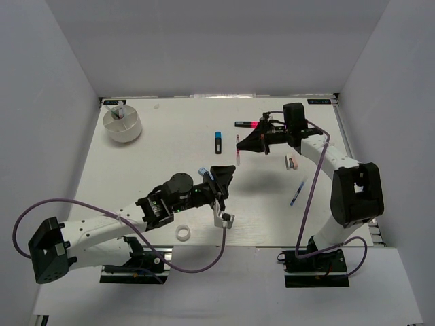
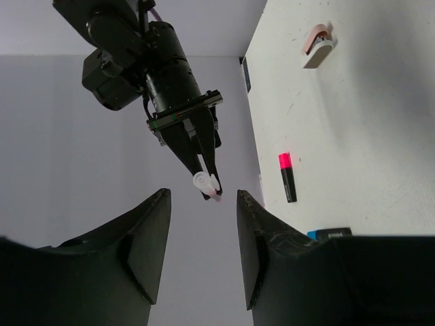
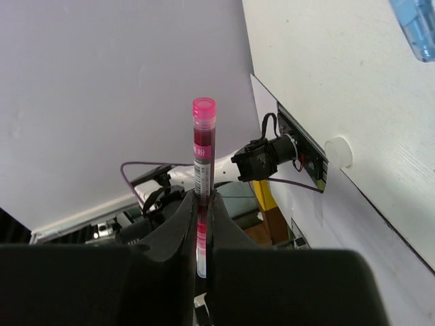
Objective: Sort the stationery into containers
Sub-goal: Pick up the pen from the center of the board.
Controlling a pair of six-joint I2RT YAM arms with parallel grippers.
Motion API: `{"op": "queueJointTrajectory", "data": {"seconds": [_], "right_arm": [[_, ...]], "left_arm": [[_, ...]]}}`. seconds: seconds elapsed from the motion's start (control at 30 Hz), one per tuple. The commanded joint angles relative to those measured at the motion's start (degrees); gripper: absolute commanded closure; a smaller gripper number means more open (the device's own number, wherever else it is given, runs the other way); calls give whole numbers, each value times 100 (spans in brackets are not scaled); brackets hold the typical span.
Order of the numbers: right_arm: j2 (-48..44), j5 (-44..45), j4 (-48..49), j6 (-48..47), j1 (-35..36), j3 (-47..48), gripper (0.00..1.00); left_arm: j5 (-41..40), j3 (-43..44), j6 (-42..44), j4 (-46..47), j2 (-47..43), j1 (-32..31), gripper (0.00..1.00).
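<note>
My right gripper (image 3: 202, 207) is closed tight on the red pen (image 3: 202, 146); the jaws pinch the lower part of the barrel, and the longer part with the pink cap stands free above them. It hangs over the middle of the counter (image 1: 170, 146), not touching it. My left gripper (image 1: 222, 178) stands about half open with nothing between its fingers; it is near the middle of the counter and faces toward the held pen. The white tub (image 1: 129, 132) sits in the far left corner, well apart from the pen, with something already inside it. I judge the pen to be very light and stiff, so weight is no problem; but the barrel is thin, round and smooth plastic, so I think it can slip or turn in the jaws. With so much length free on one side, a quick move could swing it. I would rather take it across the middle of the barrel; the cap is not a good place, because it may come off. The black marker (image 1: 245, 124) and the blue pen (image 1: 297, 193) lie loose on the right side; the marker looks thicker and easier to hold.
</note>
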Motion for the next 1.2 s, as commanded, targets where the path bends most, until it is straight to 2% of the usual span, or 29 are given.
{"op": "queueJointTrajectory", "data": {"seconds": [0.0,0.27,0.47,0.63,0.8,1.17], "right_arm": [[-320,258,-537,-256,-61,232,100],[-470,830,-1214,-1011,-43,522,100],[-417,1382,-1951,-1827,-34,979,100],[-452,2051,-2577,-2409,-17,1217,100],[-452,1946,-2604,-2419,1,1112,100],[-566,2025,-2551,-2489,80,1033,100]], "left_arm": [[-116,389,-10,-273,30,-71,46],[-283,460,95,-414,162,-123,44],[-397,759,429,-1512,285,-176,41],[-889,785,446,-1372,417,-281,40],[-1258,759,640,-907,671,-395,42],[-1443,636,1000,-151,1006,-501,45]]}}
